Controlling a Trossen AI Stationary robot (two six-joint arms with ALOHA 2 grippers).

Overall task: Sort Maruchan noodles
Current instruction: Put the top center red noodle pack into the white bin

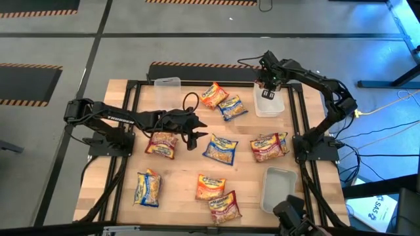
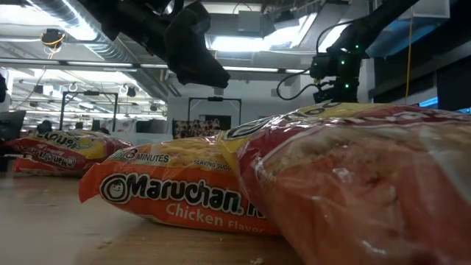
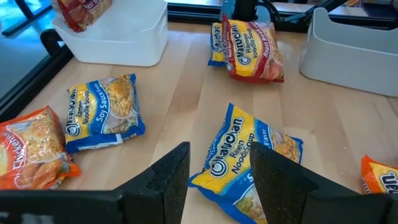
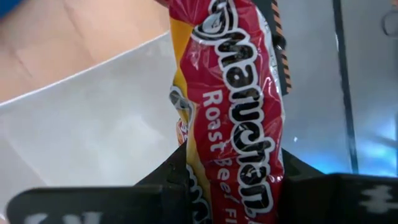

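Note:
Several Maruchan noodle packets lie flat on the wooden table: orange (image 1: 213,94), blue (image 1: 231,107), red (image 1: 161,143), blue (image 1: 220,149), red (image 1: 269,145), blue (image 1: 147,187), orange (image 1: 210,187) and red (image 1: 225,206). My left gripper (image 1: 193,128) hovers open above the table's middle. The blue packet (image 3: 245,155) lies just beyond its fingers, and nothing is between them. My right gripper (image 1: 268,88) is at the far right, over a white tub (image 1: 269,106), shut on a red Roast Beef packet (image 4: 236,93). My right gripper pinches the red packet between its two fingers, at the packet's end nearest the wrist (image 4: 233,186). The fingers point steeply down and lie across the packet's width. The packet hangs lengthwise below them, over the white tub's inside (image 4: 93,130).
A clear tub (image 1: 167,82) stands at the far edge left of centre. Another tub (image 1: 279,187) sits at the near right. A black frame (image 1: 131,92) runs around the tabletop. Bare wood (image 1: 187,167) shows between the packets.

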